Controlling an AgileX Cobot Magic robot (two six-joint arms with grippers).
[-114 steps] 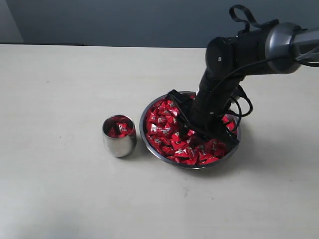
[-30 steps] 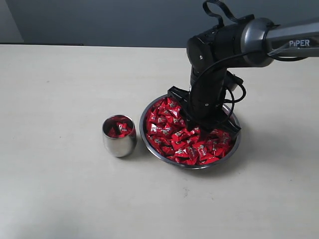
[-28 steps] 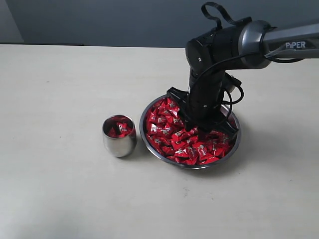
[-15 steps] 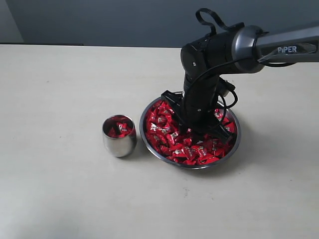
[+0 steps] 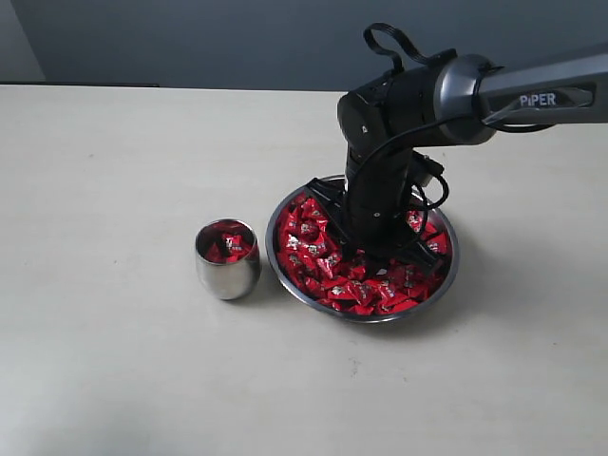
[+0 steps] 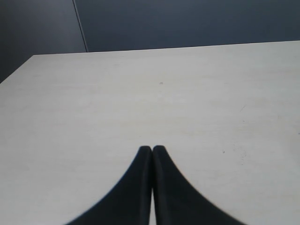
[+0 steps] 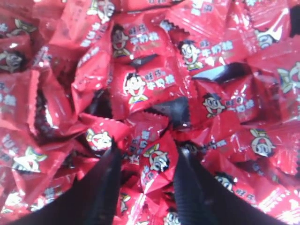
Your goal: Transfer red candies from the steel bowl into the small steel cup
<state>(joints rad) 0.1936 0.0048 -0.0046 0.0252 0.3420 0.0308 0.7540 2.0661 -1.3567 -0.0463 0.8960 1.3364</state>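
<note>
Right gripper [image 7: 147,149]: jaws apart among red candies [image 7: 150,86] | in steel bowl [image 5: 365,318] | seemingly unclamped

Right arm [image 5: 404,119]: black joint housings, grey metallic link [image 5: 532,90] with white "PiPER" lettering [image 5: 539,99]. Black cable loop [image 5: 388,38] on top, more black cables [image 5: 435,185] at the wrist. Right gripper [image 7: 149,150]: matte black fingers [image 7: 101,192], one faintly ribbed. Left gripper [image 6: 152,150]: smooth black, tapering to rounded tips.

A pale cream table [image 5: 114,361] stretches wide and bare-looking under the lights, with a dark grey-blue wall [image 5: 190,43] behind it.
</note>
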